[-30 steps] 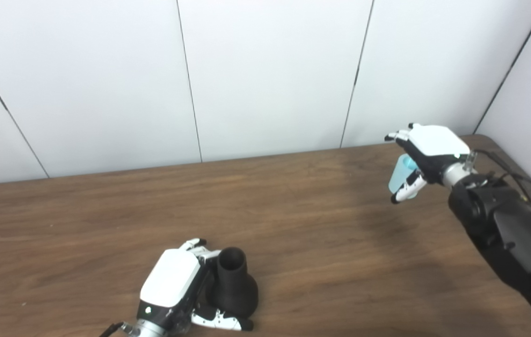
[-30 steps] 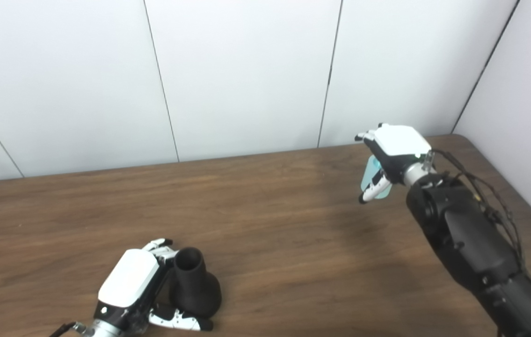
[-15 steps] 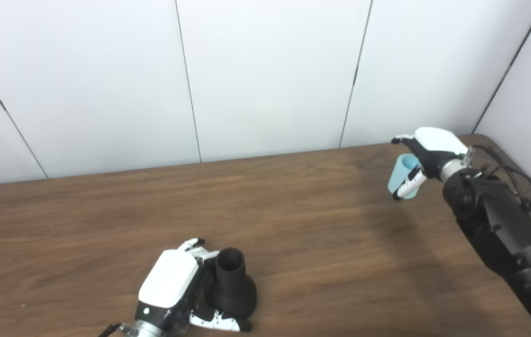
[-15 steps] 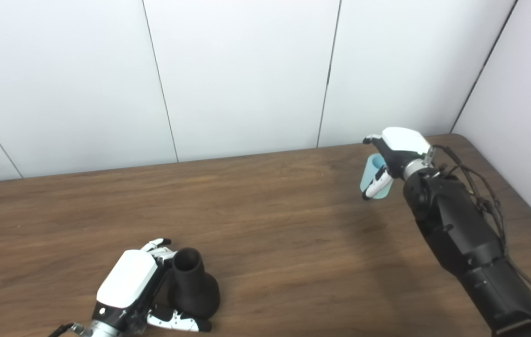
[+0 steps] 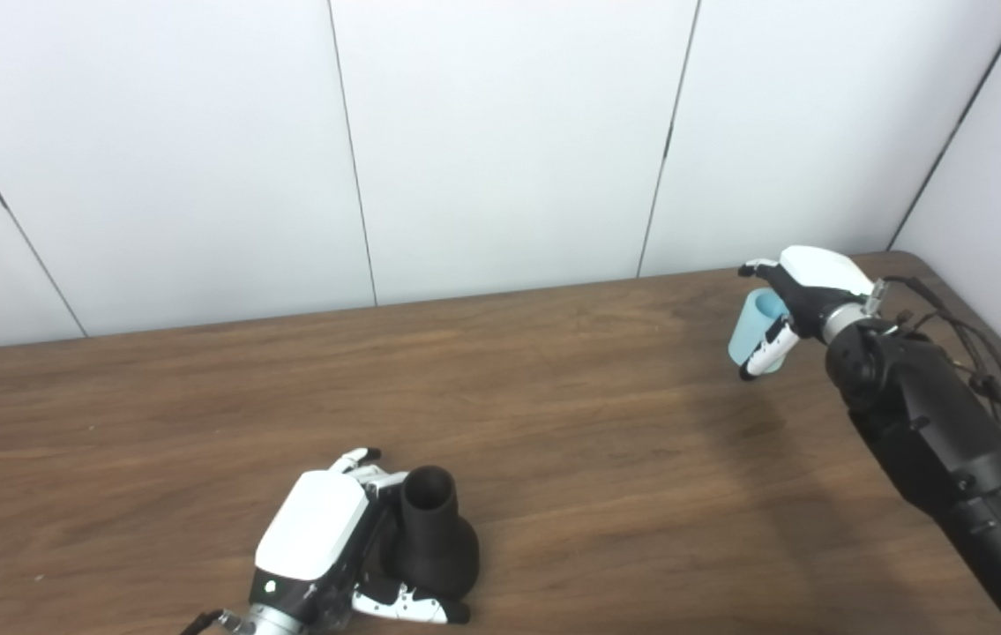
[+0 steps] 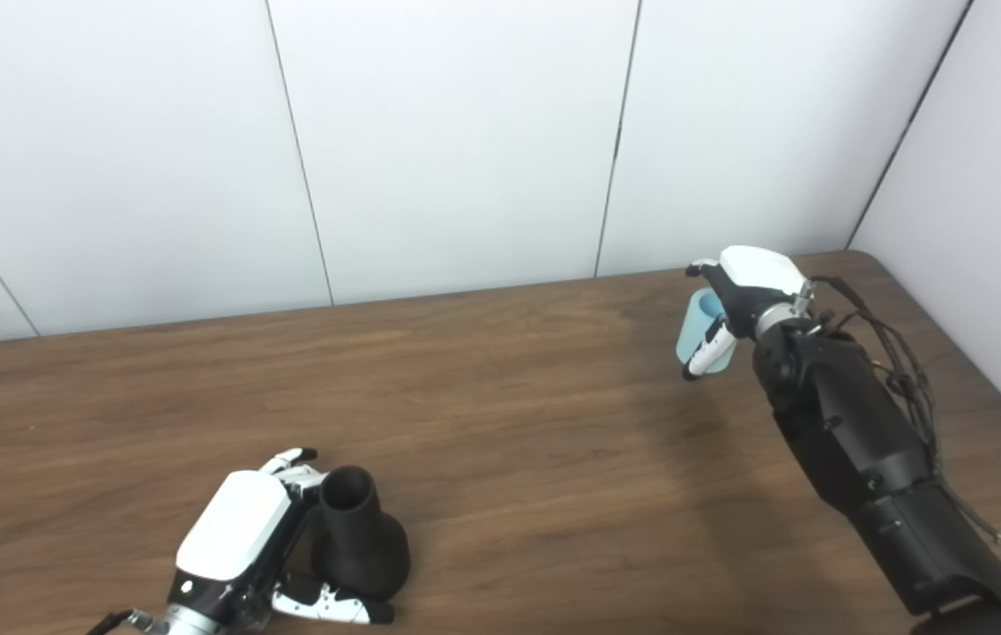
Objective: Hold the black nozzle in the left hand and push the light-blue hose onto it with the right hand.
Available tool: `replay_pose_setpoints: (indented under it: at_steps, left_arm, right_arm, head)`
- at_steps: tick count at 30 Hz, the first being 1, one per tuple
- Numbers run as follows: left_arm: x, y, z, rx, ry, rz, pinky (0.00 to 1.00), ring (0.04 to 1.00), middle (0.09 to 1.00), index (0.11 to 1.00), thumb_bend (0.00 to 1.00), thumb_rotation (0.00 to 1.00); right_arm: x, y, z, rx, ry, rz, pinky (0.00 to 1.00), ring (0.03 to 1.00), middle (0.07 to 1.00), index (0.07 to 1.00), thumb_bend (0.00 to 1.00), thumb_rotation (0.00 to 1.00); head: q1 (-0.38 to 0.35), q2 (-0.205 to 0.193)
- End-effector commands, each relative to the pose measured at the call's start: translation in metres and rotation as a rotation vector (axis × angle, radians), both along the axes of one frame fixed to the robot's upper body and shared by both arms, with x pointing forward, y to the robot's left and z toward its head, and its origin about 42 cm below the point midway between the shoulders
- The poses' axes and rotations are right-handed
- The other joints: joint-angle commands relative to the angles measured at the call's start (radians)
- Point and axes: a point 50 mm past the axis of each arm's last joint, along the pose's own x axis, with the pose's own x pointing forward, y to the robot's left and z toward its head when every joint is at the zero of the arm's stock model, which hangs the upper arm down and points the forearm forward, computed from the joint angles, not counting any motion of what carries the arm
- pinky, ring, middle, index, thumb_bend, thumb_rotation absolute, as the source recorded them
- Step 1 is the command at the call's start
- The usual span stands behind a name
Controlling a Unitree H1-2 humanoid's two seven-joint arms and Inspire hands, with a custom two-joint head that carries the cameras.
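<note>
Nozzle (image 5: 429, 542) looked rigid, my left hand (image 5: 317, 540) wrapped round it at seven o'clock; right hand (image 5: 804, 295) clasped the light hose (image 5: 747, 328) at two o'clock.

Left hand (image 5: 317, 540) low and curled, right hand (image 5: 804, 291) extended, fingers (image 5: 765, 353) curled.

The table (image 5: 553, 414) is dark brown wood with a long grain pattern. The wall (image 5: 509, 141) is plain white, with thin dark lines between the panels. The nozzle (image 5: 429, 538) is matte black. The hose (image 5: 749, 328) is light blue. The left hand (image 5: 324, 547) and the right hand (image 5: 804, 287) are white on the back, with black and white fingers. The right arm (image 5: 932, 432) is black.
</note>
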Motion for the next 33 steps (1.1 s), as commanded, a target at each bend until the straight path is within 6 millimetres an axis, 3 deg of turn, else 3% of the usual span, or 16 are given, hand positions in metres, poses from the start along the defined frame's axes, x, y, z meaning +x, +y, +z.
replay_pose_setpoints:
  at_steps: [1,6,10,17,33]
  left_arm:
    - [0.002,0.015,-0.012,0.051,0.059,0.043,0.85,0.622,0.454,0.506,0.52,0.00]
    - [0.003,0.018,-0.011,0.060,0.062,0.059,0.85,0.627,0.453,0.505,0.52,0.00]
    - [0.003,0.020,-0.011,0.058,0.065,0.063,0.86,0.632,0.462,0.501,0.52,0.00]
    - [0.002,0.020,-0.012,0.055,0.069,0.068,0.86,0.627,0.456,0.504,0.52,0.00]
    - [0.003,0.018,-0.011,0.043,0.082,0.073,0.92,0.630,0.460,0.503,0.52,0.00]
  right_arm:
    - [0.004,-0.012,0.030,-0.026,-0.083,-0.023,0.76,0.860,0.882,0.866,0.87,0.12]
    - [0.004,-0.014,0.024,-0.022,-0.074,-0.025,0.73,0.816,0.847,0.841,0.87,0.10]
    - [0.006,-0.016,0.017,-0.014,-0.052,-0.027,0.76,0.832,0.840,0.832,0.87,0.10]
    - [0.007,-0.012,0.014,0.016,-0.045,-0.017,0.73,0.813,0.833,0.837,0.84,0.08]
    - [0.008,-0.007,0.023,0.014,-0.085,0.032,0.67,0.735,0.782,0.780,0.83,0.06]
  head:
    - [0.002,0.002]
    - [0.003,0.005]
    - [0.005,0.008]
    - [0.013,0.010]
    - [0.010,0.012]
